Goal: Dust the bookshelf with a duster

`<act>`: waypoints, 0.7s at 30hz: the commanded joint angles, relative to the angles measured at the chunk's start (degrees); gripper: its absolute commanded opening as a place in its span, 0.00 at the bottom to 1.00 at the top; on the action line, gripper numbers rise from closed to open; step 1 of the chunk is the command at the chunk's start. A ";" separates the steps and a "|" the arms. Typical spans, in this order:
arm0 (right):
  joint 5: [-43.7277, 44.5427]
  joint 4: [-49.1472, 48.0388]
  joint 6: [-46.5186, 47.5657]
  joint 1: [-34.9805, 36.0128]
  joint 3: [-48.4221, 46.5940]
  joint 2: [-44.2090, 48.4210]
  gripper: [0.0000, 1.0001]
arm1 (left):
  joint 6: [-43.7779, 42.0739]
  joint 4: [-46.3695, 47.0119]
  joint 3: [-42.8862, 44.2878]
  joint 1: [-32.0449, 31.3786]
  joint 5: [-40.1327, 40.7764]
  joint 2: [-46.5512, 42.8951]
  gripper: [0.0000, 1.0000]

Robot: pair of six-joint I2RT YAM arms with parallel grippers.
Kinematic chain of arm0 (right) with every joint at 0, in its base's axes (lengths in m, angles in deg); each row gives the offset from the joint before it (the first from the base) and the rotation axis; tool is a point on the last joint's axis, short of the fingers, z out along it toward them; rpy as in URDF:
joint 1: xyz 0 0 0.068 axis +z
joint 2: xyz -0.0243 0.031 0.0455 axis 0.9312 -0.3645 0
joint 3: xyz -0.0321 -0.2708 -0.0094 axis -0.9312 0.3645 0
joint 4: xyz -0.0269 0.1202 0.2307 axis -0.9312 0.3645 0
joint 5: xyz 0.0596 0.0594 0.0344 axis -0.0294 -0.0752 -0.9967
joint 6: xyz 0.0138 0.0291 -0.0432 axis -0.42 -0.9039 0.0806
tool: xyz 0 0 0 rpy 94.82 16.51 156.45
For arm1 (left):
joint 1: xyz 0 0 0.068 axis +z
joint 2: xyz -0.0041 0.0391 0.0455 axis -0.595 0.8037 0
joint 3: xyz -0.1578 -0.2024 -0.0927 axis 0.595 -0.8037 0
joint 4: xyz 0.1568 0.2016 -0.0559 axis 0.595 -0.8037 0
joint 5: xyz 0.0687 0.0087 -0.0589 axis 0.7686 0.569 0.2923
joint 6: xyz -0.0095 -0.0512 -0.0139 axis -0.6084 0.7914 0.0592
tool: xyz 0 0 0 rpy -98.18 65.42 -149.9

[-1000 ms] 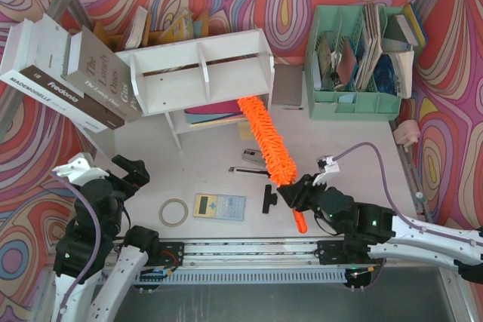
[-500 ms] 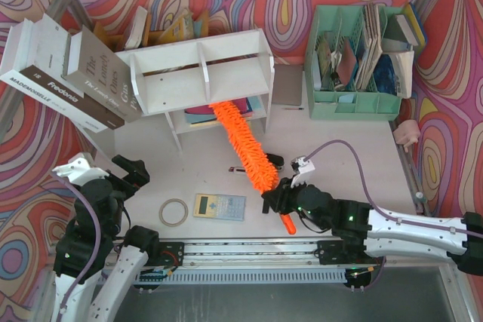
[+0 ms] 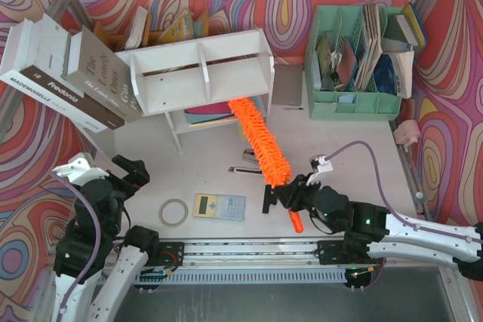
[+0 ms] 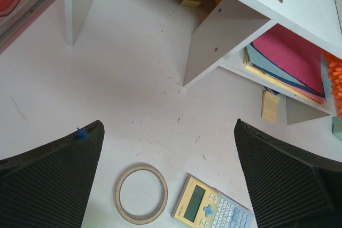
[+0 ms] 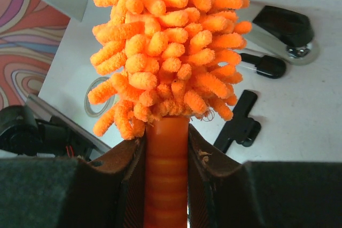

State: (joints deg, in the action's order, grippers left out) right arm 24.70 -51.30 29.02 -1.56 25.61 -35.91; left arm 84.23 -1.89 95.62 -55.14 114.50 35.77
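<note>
Clamping the right gripper (image 3: 290,200) shut on the ribbed orange handle (image 5: 166,177) of the duster (image 3: 260,137), pinching just below the start of the fluff, probably for the firmest control over such a long, floppy head. Angling the duster toward the far left and pushing its tip under the top board of the bookshelf (image 3: 198,73), into the lower tier, over or just beside the coloured folders (image 3: 211,115); judging this to be the sweeping of that lower tier, with the flat top and its fins possibly not yet done. Hanging the left gripper (image 3: 130,170) spread wide and holding nothing, at the near left, well apart from the shelf, seemingly parked clear of the sweep, above a tape ring (image 4: 141,193) and a calculator (image 4: 214,209). Losing the duster's tip beneath the top board from overhead, so not telling whether the fibres are touching the tier's floor, the folders or neither. Catching only a sliver of orange at the right edge of the left wrist view. Filling the upper middle of the right wrist view with fluff, hiding the shelf's inside there and partly covering a stapler (image 5: 283,33) on the table.
</note>
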 commanded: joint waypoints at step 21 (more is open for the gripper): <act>0.84 -7.23 2.96 0.34 -3.27 -6.42 0.00 | 0.32 0.00 -0.87 0.30 -0.39 -0.10 0.98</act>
State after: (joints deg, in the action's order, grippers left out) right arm 18.62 -59.14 33.80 -1.45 24.87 -45.90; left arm 84.25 -1.89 95.60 -55.14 114.50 35.77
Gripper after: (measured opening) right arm 0.331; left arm 0.984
